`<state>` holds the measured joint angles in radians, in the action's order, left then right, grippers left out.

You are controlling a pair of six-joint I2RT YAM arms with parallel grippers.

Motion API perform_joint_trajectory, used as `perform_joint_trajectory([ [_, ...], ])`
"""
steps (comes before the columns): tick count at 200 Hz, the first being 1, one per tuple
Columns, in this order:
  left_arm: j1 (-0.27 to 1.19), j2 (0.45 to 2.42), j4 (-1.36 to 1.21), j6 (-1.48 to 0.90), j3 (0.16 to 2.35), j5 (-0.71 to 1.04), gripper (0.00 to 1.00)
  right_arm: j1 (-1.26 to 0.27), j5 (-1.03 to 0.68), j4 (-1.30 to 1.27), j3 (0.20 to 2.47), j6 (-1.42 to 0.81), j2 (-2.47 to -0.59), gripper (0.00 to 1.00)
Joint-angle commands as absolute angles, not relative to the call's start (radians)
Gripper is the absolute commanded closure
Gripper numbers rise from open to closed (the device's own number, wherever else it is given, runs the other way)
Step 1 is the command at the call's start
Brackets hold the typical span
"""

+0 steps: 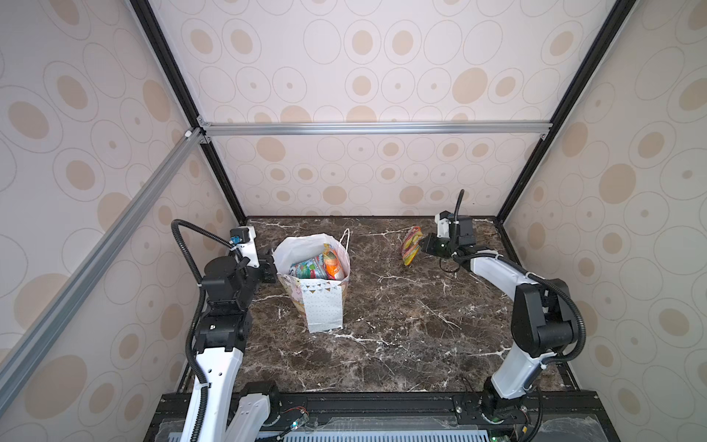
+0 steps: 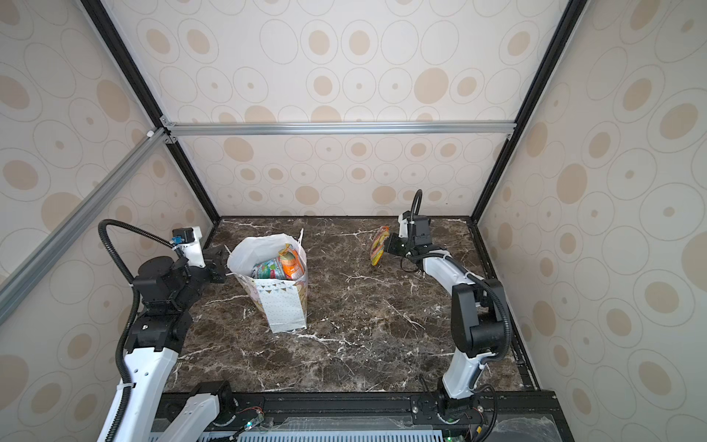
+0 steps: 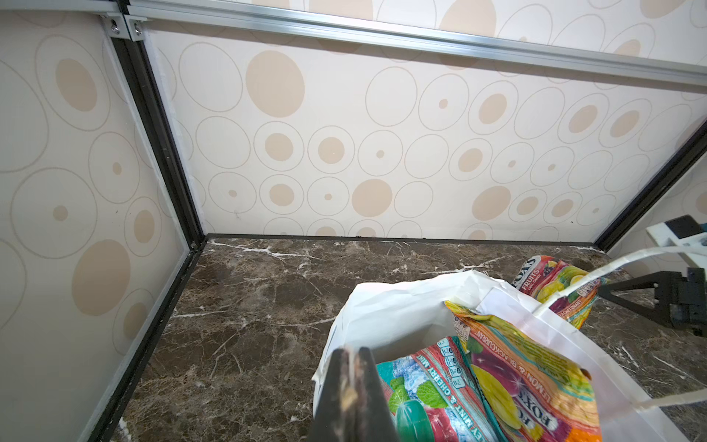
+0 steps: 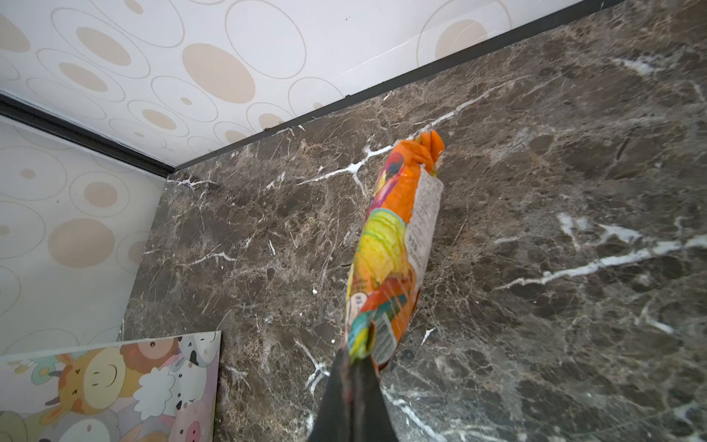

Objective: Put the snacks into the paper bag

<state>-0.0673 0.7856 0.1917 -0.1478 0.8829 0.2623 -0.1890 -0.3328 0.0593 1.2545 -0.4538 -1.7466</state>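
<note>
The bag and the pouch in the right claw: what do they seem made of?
The bag looks like matte white paper: sharp creases, stiff standing walls. The pouch looks like glossy printed plastic film, perhaps foil-lined: it shines and wrinkles softly.

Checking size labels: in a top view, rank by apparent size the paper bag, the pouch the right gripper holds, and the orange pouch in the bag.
1. paper bag
2-3. held pouch and orange pouch: look alike; one angled, one partly hidden.

top views: high, downward, whole table (image 1: 401, 325) | wrists: close, both catch paper bag (image 3: 394, 302)
</note>
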Motion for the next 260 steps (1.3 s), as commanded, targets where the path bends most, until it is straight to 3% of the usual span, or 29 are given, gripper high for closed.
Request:
perform_joint_trajectory([
  [1, -0.070, 0.764, 0.166, -0.132, 0.895, 0.252, 1.00, -0.203, -0.312, 0.106, 1.295, -0.401, -1.679, 1.00],
  [87, -0.070, 0.763, 0.168, -0.129, 0.895, 0.245, 1.00, -0.321, -0.204, 0.253, 1.406, -0.259, -1.524, 1.00],
  [128, -0.071, 0.756, 0.165, -0.130, 0.894, 0.245, 1.00, -0.337, -0.176, 0.337, 1.450, -0.228, -1.533, 1.00],
  [168, -0.070, 0.758, 0.165, -0.132, 0.893, 0.251, 1.00, -0.351, -0.022, 0.560, 1.468, -0.199, -1.607, 0.58],
  [207, -0.070, 0.765, 0.163, -0.132, 0.894, 0.264, 1.00, -0.239, -0.134, 0.381, 1.237, -0.271, -1.590, 0.51],
  [260, -0.071, 0.764, 0.166, -0.132, 0.896, 0.257, 1.00, -0.177, -0.181, 0.399, 1.210, -0.200, -1.730, 0.43],
])
